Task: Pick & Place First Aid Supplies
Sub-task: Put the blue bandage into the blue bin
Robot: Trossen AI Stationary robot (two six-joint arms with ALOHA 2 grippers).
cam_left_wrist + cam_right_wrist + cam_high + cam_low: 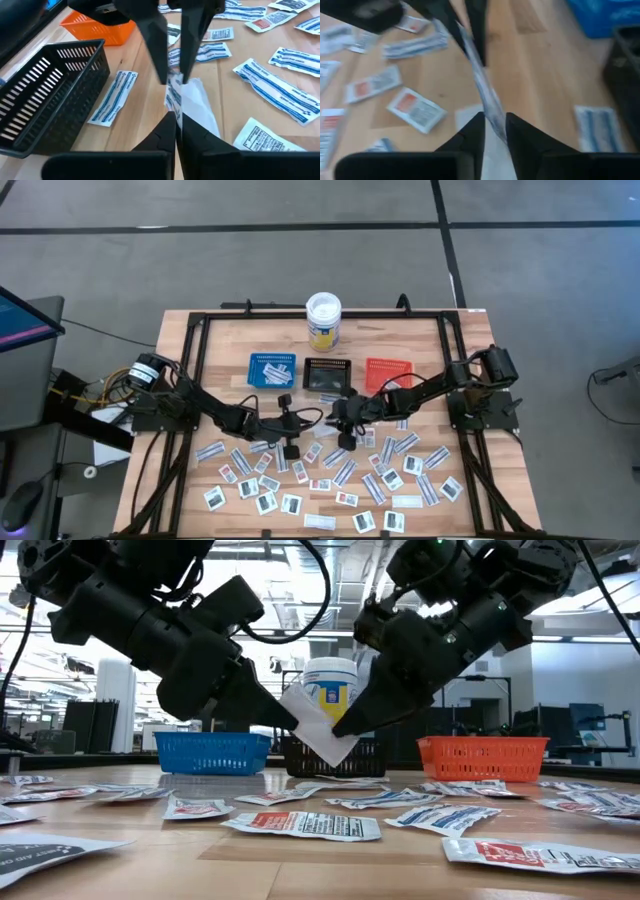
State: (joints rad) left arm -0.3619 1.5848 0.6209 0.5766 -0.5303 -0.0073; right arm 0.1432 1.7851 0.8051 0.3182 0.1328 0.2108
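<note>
Matt paper packets (330,480); smooth wooden table (420,335).

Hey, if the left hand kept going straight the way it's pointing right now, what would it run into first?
Most likely the right hand. The left hand points at it across the white packet, which spans the short gap between their tips, above the table. Depth is hard to judge, so it might slip just past.

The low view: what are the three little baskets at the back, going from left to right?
Blue basket → black basket, partly hidden behind the white packet held in the air → orange basket.
</note>
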